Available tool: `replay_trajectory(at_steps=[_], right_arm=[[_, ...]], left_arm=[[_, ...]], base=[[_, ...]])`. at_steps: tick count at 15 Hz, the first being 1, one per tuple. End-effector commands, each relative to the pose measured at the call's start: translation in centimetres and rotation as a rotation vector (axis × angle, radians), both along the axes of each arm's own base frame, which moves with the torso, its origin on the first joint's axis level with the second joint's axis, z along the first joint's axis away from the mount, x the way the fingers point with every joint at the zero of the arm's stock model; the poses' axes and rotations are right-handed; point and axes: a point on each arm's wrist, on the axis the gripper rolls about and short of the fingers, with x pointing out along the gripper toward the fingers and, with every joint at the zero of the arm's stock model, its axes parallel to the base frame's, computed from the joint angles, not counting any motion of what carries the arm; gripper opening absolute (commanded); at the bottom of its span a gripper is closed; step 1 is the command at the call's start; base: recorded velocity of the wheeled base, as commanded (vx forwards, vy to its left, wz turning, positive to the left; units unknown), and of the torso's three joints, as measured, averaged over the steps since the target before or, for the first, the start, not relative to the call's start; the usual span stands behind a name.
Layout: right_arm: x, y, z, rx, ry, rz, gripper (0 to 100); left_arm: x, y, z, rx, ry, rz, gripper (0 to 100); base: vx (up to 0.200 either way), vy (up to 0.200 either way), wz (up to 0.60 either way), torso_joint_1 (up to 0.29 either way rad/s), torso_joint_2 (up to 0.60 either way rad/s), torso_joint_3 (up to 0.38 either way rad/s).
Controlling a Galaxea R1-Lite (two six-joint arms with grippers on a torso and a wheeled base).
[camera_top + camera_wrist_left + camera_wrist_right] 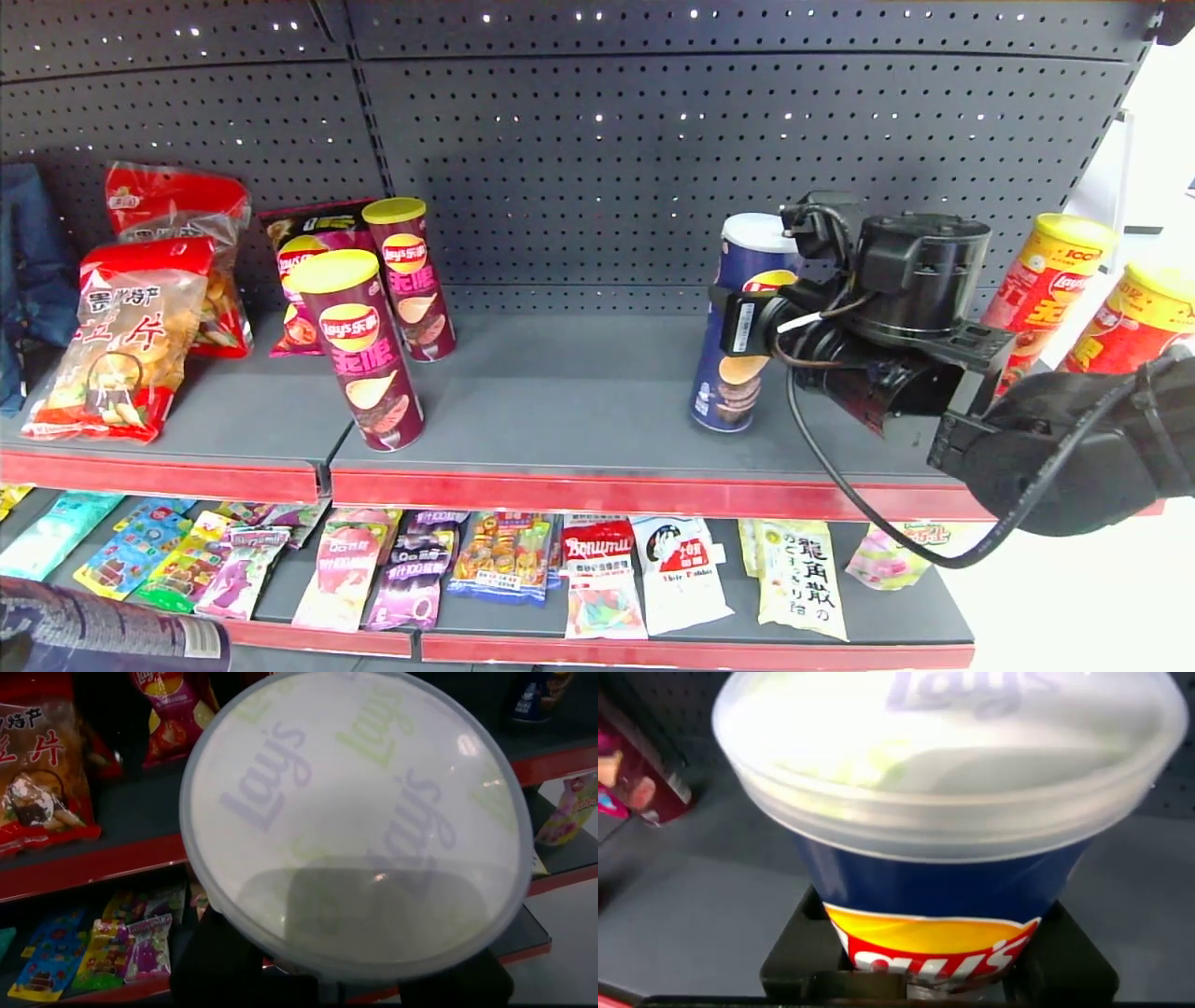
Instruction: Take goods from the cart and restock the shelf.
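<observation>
While the right tool (747, 322) is clenched around the middle of a blue can (731, 387), that can stands nearly upright on the upper shelf (579, 392), with its pale lid (756, 233) above the tool and its base down at the shelf board. Seen from the right wrist, the same can rises between the tool's black fingers (799, 952), with its clear lid nearest the camera.

Beyond the tool, on the robot's right, two yellow-lidded red cans (1050, 280) stand at the shelf's end. Well away on the tool's other side stand two maroon cans (359, 350), one behind the other. Past them are several snack bags (121, 345).

The left tool (336, 985) grasps a second can (355, 812), whose round translucent lid faces the left wrist camera. From the head, this dark can (103, 639) lies low at the robot's left, in front of the lower shelf (653, 649). Small packets (597, 569) lie in a row on that lower shelf.
</observation>
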Motion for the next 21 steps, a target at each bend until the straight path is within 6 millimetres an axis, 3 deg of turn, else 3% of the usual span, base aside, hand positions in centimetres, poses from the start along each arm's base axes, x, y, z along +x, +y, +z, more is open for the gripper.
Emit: replay_trajectory(at_steps=[1,11,21], right_arm=[[-0.8,0.5,-0.3,-0.006,0.009,0.014,0],[-1.5,2.6,-1.7,-0.046,0.036,0.024,0],[-1.2,2.5,-2.7,-0.076,0.015,0.001,0]], left_arm=[[0.0,0.0,0.0,0.000,0.000,0.000,0],[0.0,0.0,0.0,0.003,0.001,0.009,0],[0.0,0.0,-0.3,0.004,0.007,0.009,0]], base=[[0.000,0.000,0.00,0.000,0.00,0.000],[0.000,0.000,0.00,0.000,0.00,0.000],[0.000,0.000,0.00,0.000,0.00,0.000]])
